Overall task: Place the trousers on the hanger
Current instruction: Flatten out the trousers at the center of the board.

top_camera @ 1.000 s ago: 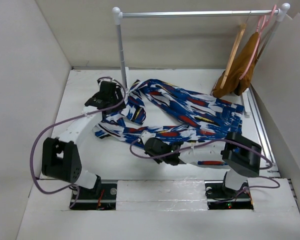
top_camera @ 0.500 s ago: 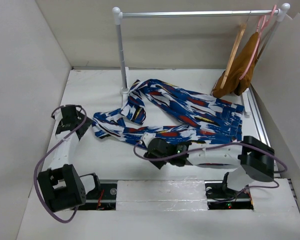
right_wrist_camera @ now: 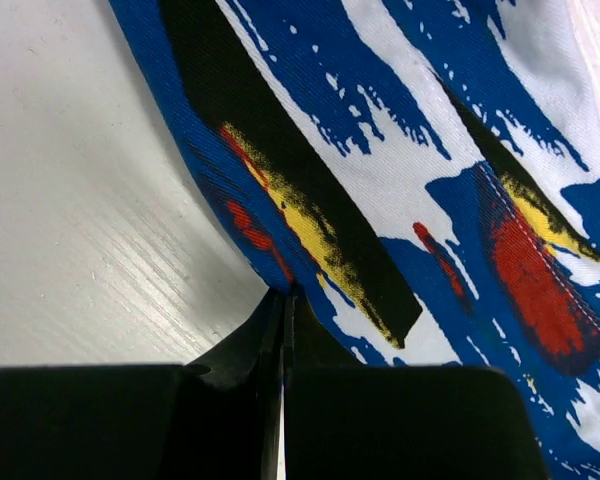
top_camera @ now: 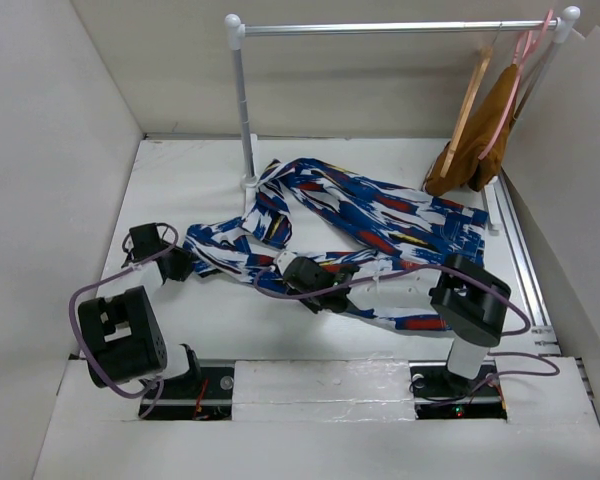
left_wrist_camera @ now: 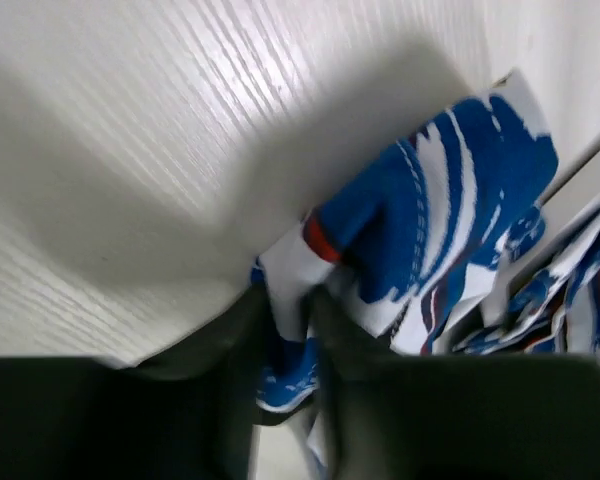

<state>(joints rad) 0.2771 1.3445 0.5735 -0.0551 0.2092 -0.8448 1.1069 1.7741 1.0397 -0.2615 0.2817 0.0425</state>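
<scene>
— What do we find from above?
— We see the bright blue soft trousers [top_camera: 380,215], streaked white, red, yellow and black, spread on the white table [top_camera: 180,170]. The light tan wooden hanger [top_camera: 470,100] hangs well apart from them on the metal rail [top_camera: 400,27], beside a mustard-brown garment [top_camera: 485,130].
— And from the left wrist?
— Our left jaws pinch a folded edge of the trousers [left_wrist_camera: 450,200] between dark fingers [left_wrist_camera: 235,370], over the table [left_wrist_camera: 130,150].
— The right wrist?
— Our right jaws are pressed together, tips at the hem of the trousers [right_wrist_camera: 460,200]; we cannot tell whether cloth is caught.
</scene>
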